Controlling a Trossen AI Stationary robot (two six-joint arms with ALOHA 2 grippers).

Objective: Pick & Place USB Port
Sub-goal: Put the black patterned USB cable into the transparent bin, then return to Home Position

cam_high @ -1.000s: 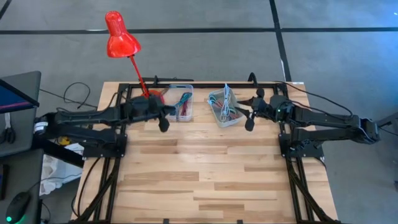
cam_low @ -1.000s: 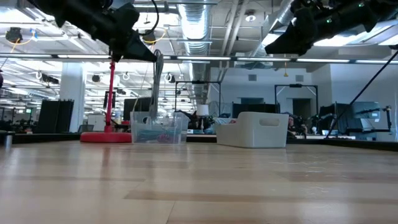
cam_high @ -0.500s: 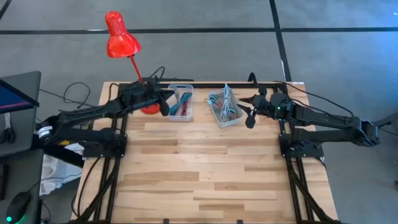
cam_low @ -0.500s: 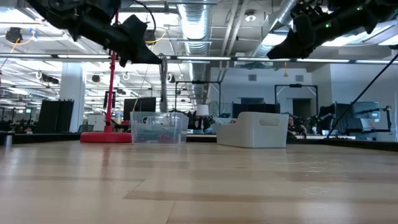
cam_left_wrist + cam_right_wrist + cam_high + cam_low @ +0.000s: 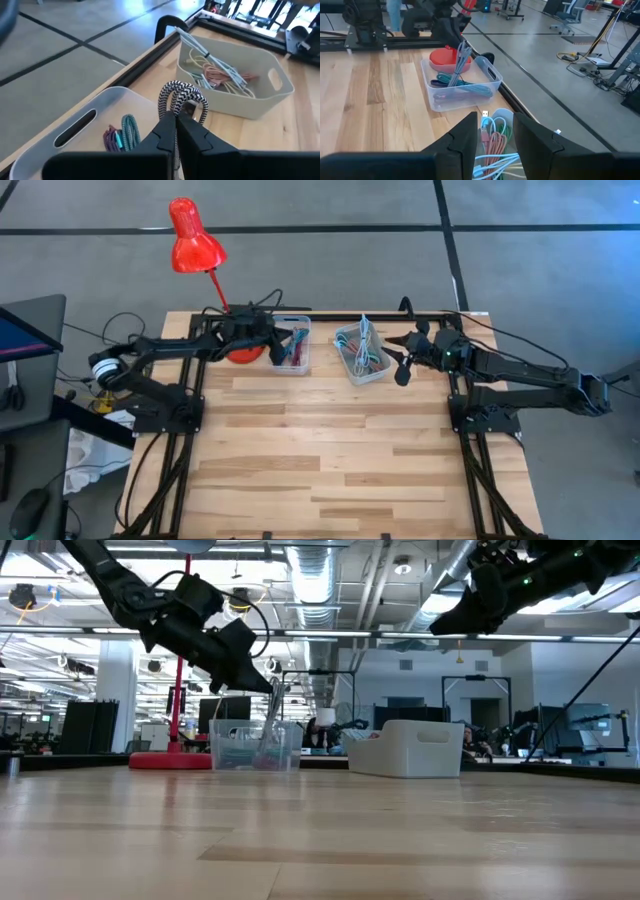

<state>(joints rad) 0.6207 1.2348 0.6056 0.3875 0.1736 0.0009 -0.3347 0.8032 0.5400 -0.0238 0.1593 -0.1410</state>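
On wooden table (image 5: pixel 330 450), two cable bins.

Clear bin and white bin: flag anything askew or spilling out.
The white bin sits skewed to the table edge, with cable ends poking over its far rim. The clear bin sits square; the left claw holds a braided cable above it.

- 2 bins: clear bin (image 5: pixel 294 346) and white bin (image 5: pixel 361 352), both holding cables
- 1 red lamp (image 5: pixel 194 240)
- 2 arms, so 2 grippers: left gripper (image 5: pixel 283 346), right gripper (image 5: pixel 402 361)
- 1 wooden table (image 5: pixel 330 460)
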